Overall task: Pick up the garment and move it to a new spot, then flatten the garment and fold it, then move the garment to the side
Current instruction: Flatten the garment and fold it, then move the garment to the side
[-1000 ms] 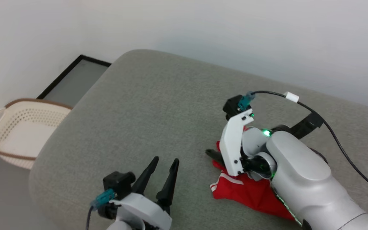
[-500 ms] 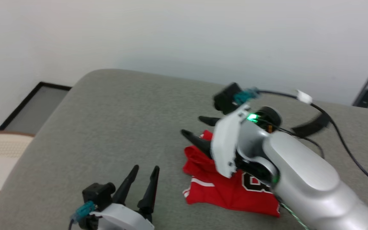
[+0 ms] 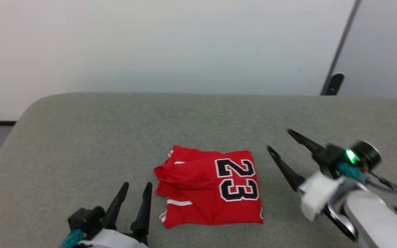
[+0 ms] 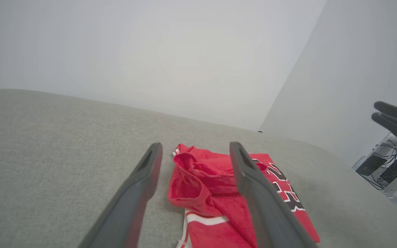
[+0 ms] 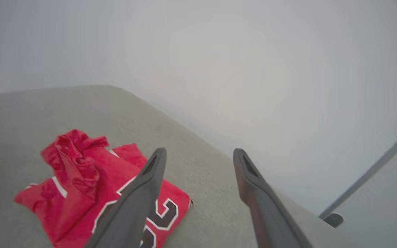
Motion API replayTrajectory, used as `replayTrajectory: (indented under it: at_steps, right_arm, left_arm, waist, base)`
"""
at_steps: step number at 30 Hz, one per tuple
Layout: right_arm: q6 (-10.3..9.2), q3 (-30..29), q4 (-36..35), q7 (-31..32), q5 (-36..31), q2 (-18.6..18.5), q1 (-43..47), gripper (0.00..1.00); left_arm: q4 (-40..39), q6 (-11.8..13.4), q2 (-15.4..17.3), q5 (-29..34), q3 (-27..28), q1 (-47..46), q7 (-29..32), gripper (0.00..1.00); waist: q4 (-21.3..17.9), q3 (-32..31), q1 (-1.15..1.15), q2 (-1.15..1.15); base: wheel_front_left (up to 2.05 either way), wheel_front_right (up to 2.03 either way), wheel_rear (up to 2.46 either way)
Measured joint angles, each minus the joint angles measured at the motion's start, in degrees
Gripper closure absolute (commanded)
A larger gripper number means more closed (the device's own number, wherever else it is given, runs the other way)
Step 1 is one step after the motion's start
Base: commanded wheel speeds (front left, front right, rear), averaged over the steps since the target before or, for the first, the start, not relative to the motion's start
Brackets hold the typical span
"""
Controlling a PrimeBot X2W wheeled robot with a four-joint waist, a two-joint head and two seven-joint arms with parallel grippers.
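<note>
- Garment point(image 3: 212, 187) on surface point(image 3: 81, 137), toward the near edge and about midway between the left and right edges. Folded into a rough rectangle, number 23 face up, with a bunched lump of red cloth and white-striped trim at the end nearer the left edge.
- Left gripper point(image 3: 137, 185) just beside that bunched end, apart from the cloth. Jaws spread wide, holding nothing.
- Right gripper point(image 3: 279, 139) near the flat end by the number, clear of the cloth (blurred in the head view). Jaws spread wide, empty.
- Stage, as a judgement: folding seemingly done but untidy, leaving the move to the side.
- Handling, judged from looks alone: light, soft and limp, with no stiffness to keep the fold. Not fragile. Likely to sag or fall open if lifted by one corner, and to drag and wrinkle rather than slide on the woven surface.
- Hold: best taken at both ends at once, pinching every layer together. At the flat end, a low pinch across the folded edge. At the bunched end, a reach under the lump to catch the lower layers too.
- Risk: catching only the top layer and peeling the fold apart.
</note>
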Motion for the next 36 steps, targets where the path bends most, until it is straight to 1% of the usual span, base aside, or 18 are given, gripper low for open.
replayTrajectory:
  at_steps: [2, 5, 7, 10, 14, 18, 21, 25, 30, 36]
  right_arm:
    - [0.00, -3.3, 0.7, -1.8, -3.8, -0.1, 3.3, 0.00]
    - [0.00, -9.7, 0.9, -2.8, -6.7, 1.3, 8.3, 0.00]
    - [0.00, -12.8, 0.5, -3.1, -9.0, 1.9, 11.1, 0.00]
    - [0.00, -19.9, -1.7, -3.2, -11.5, 2.8, 14.6, 0.00]
    - [0.00, -27.6, -4.8, -3.2, -15.0, 4.3, 20.1, 0.00]
    - [0.00, -32.6, -6.7, -3.2, -17.5, 5.5, 23.8, 0.00]
    - [0.00, -35.5, -7.6, -3.2, -18.9, 6.3, 25.5, 0.00]
    - [0.00, -37.3, -8.4, -3.2, -20.1, 7.4, 27.2, 0.00]
    - [0.00, -38.1, -9.2, -3.2, -20.6, 8.5, 28.0, 0.00]
    - [0.00, -37.5, -9.2, -3.2, -20.9, 8.7, 28.1, 0.00]
  left_arm:
    - [-0.8, 0.0, -0.1, 0.8, 1.0, 0.7, 0.0, 0.00]
    - [-1.9, 0.0, -0.8, 1.6, 2.4, 2.0, 0.0, 0.00]
    - [-2.4, 0.0, -1.1, 1.7, 2.9, 2.8, 0.0, 0.00]
    - [-3.2, 0.0, -0.9, 2.0, 3.3, 3.3, 0.0, 0.00]
    - [-4.4, 0.0, -0.7, 2.2, 4.3, 4.3, 0.0, 0.00]
    - [-5.6, 0.0, -0.6, 3.0, 5.5, 5.1, 0.0, 0.00]
    - [-6.9, 0.0, -0.5, 4.2, 5.8, 5.2, 0.0, 0.00]
    - [-7.3, 0.0, -0.9, 5.4, 5.7, 5.4, 0.0, 0.00]
    - [-7.3, 0.0, -1.0, 5.9, 5.0, 5.4, 0.0, 0.00]
    - [-6.9, 0.0, -0.9, 6.2, 4.0, 5.1, 0.0, 0.00]
  waist:
    - [-1.2, -0.1, 0.00, 0.00]
    - [-2.6, -0.3, 0.00, 0.00]
    - [-3.4, -0.4, 0.00, 0.00]
    - [-4.4, -0.4, 0.00, 0.00]
    - [-5.2, -0.3, 0.00, 0.00]
    - [-5.4, -0.1, 0.00, 0.00]
    - [-5.3, -0.1, 0.00, 0.00]
    - [-5.0, -0.1, 0.00, 0.00]
    - [-4.5, 0.1, 0.00, 0.00]
    - [-3.4, 0.1, 0.00, 0.00]
  base:
    - [0.00, 0.00, 0.00]
    - [0.00, 0.00, 0.00]
    - [0.00, 0.00, 0.00]
    - [0.00, 0.00, 0.00]
    - [0.00, 0.00, 0.00]
    - [0.00, 0.00, 0.00]
    - [0.00, 0.00, 0.00]
    - [0.00, 0.00, 0.00]
    - [0.00, 0.00, 0.00]
    - [0.00, 0.00, 0.00]
